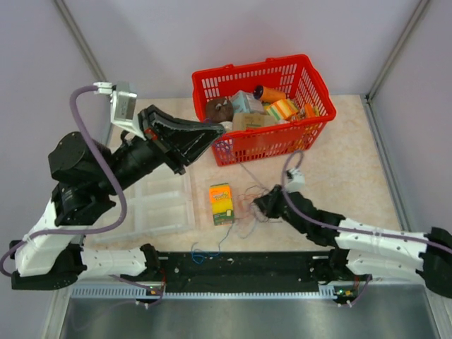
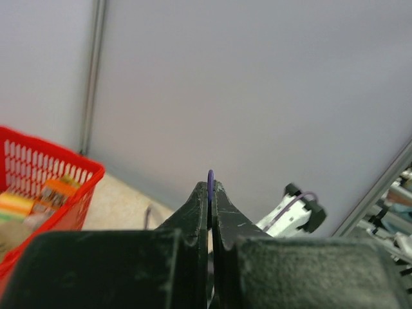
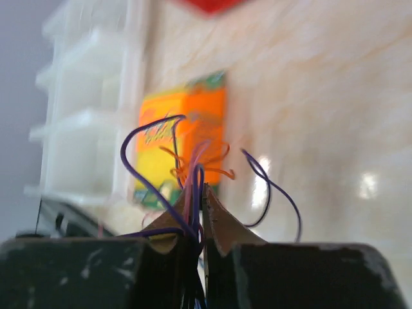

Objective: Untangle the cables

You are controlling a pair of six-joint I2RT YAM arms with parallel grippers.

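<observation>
The cables [image 1: 244, 210] are a small tangle of thin blue, orange and dark wires on the table, right of an orange box. My right gripper [image 1: 261, 205] lies low at the tangle. In the right wrist view it [image 3: 201, 190] is shut on several blue, pink and orange strands [image 3: 193, 168] that loop out past its tips. My left gripper [image 1: 220, 131] is raised near the red basket. In the left wrist view it [image 2: 210, 187] is shut on one thin purple-blue wire [image 2: 210, 177]. A taut thin strand [image 1: 248, 173] runs from it down to the tangle. A loose blue strand [image 1: 203, 253] lies near the front.
A red basket [image 1: 316, 74] with several items stands at the back; it also shows in the left wrist view [image 2: 61, 183]. An orange and yellow box [image 1: 222, 203] and a clear compartment tray [image 1: 159, 208] lie left of the tangle. A black rail [image 1: 240, 267] runs along the front.
</observation>
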